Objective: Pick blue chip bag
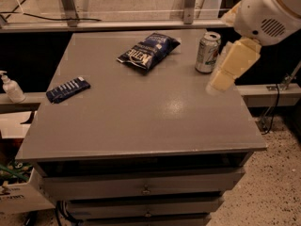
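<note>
The blue chip bag [148, 51] is a crinkled navy foil bag with white lettering. It lies flat at the back middle of the grey table [141, 121]. My gripper [221, 78] hangs from the white arm at the upper right, above the table's right side. It is just right of a soda can and well to the right of the bag, touching nothing.
A silver soda can [208, 52] stands upright at the back right, between bag and gripper. A small flat dark-blue striped packet [68, 89] lies at the left edge. A pump bottle [9, 86] stands on a ledge to the left. Drawers [146, 187] sit under the tabletop.
</note>
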`<move>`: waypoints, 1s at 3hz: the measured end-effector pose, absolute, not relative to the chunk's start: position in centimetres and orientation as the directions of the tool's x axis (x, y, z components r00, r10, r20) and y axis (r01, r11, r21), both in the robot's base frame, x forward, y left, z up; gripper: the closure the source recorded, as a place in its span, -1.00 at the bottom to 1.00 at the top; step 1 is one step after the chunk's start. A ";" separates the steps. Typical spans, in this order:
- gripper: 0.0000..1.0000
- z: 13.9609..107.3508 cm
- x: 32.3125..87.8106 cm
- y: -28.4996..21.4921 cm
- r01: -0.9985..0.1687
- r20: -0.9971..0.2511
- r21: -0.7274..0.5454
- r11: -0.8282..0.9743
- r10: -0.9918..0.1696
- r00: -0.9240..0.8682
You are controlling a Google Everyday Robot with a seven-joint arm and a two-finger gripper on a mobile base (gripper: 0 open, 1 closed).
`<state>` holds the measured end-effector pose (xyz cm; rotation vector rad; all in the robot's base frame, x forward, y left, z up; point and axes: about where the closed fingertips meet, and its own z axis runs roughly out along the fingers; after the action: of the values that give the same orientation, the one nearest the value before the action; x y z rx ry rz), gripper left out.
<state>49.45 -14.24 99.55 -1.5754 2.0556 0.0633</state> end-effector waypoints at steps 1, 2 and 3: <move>-1.00 100.1 51.6 -9.5 -0.901 -0.496 -0.306 0.307 -0.859 -0.124; -1.00 100.1 51.5 -9.5 -0.901 -0.496 -0.306 0.307 -0.859 -0.124; -1.00 100.0 51.5 -9.8 -0.894 -0.505 -0.347 0.283 -0.860 -0.076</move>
<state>51.47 -9.76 99.97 -1.5694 1.9240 0.0698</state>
